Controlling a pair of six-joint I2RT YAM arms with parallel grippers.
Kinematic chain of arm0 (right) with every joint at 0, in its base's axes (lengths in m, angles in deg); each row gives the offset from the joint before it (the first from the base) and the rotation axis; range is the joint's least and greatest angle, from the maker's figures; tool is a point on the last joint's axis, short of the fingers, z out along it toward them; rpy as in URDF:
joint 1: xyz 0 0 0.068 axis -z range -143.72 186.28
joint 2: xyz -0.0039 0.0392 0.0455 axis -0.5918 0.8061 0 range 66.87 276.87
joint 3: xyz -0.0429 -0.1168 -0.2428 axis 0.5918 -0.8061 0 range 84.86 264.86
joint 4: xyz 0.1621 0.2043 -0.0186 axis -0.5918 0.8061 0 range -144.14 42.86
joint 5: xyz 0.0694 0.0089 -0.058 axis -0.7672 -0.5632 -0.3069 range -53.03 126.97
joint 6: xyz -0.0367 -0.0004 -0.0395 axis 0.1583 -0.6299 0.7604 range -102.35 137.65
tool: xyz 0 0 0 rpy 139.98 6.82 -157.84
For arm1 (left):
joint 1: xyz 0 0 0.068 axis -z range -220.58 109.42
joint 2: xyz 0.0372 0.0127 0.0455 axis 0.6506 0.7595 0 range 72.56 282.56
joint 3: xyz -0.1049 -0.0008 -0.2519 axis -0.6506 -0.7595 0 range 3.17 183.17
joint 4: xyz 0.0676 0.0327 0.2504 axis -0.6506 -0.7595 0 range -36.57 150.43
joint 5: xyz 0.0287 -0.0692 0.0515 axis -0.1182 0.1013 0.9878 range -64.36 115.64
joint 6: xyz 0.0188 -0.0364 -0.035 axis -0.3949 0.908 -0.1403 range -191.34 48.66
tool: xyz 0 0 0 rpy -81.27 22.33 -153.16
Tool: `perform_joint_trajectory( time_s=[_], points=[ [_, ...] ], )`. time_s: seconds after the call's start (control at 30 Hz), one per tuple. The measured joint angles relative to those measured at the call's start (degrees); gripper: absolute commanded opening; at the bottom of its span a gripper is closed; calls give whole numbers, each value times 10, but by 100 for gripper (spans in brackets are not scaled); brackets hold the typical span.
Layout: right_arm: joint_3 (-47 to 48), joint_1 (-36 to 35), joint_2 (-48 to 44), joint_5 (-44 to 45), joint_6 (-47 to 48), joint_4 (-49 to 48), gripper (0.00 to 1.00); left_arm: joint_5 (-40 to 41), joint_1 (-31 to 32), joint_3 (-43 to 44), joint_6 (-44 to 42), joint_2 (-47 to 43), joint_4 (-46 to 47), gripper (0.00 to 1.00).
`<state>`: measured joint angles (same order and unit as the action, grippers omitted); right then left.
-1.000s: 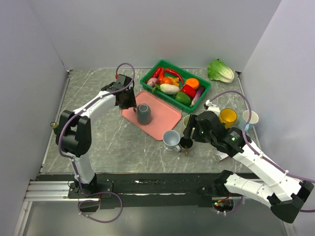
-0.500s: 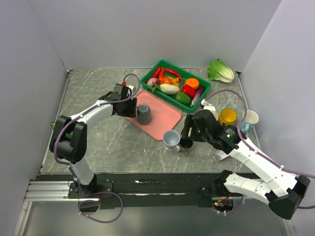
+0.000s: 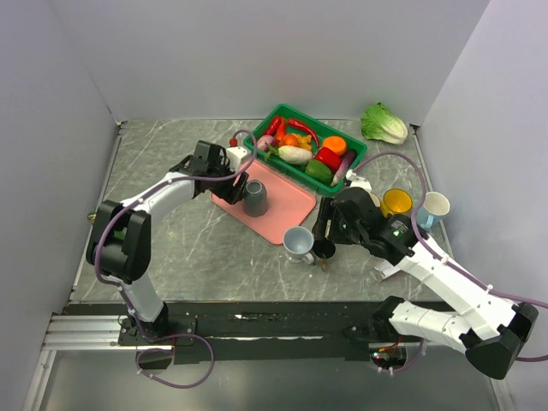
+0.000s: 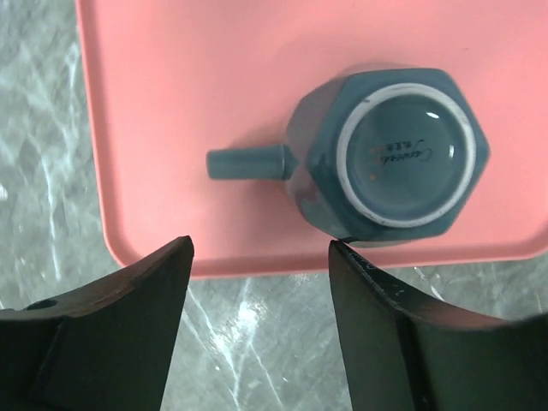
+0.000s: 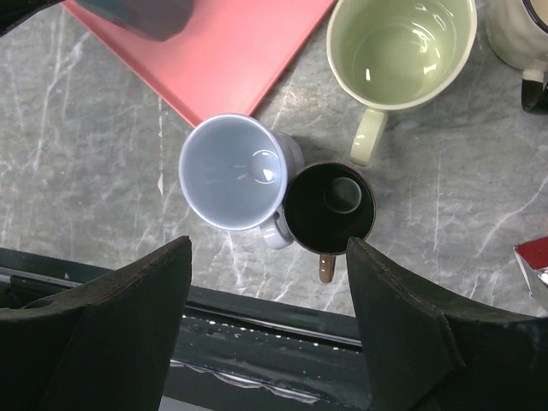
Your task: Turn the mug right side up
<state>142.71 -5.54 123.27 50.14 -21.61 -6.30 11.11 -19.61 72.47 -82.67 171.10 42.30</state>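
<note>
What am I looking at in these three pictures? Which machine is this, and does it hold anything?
Two robot arms stand at a table's near edge. One picture is from a camera above; the other two are from cameras on each wrist, looking past its fingers. The left gripper is open near an upside-down grey-blue mug on a pink tray. The right gripper is open above an upright white mug, dark cup and green mug. A green basket of vegetables and a cabbage lie farther back. Nothing is held.

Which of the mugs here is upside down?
The dark teal mug on the pink tray: its base faces up, while the pale blue mug, black mug, green mug and yellow mug show open mouths.
</note>
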Motion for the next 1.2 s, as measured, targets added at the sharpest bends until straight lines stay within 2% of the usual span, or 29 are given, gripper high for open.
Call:
perform_joint_trajectory(
  time_s=[0.17, 0.6, 1.0, 1.07, 1.2],
  points=[
    [12, 0, 2, -3, 2, 7, 79, -49, -5, 59, -30, 38, -10, 78],
    [14, 0, 17, -7, 3, 10, 78, -125, 2, 102, -32, 99, -1, 82],
    [41, 0, 40, -13, 8, 19, 78, -126, 63, 177, -30, 172, 31, 86],
    [42, 0, 41, -14, 8, 23, 78, -126, 69, 178, -30, 183, 33, 84],
    [42, 0, 43, -17, 6, 29, 77, -116, 77, 178, -28, 196, 35, 70]
  ],
)
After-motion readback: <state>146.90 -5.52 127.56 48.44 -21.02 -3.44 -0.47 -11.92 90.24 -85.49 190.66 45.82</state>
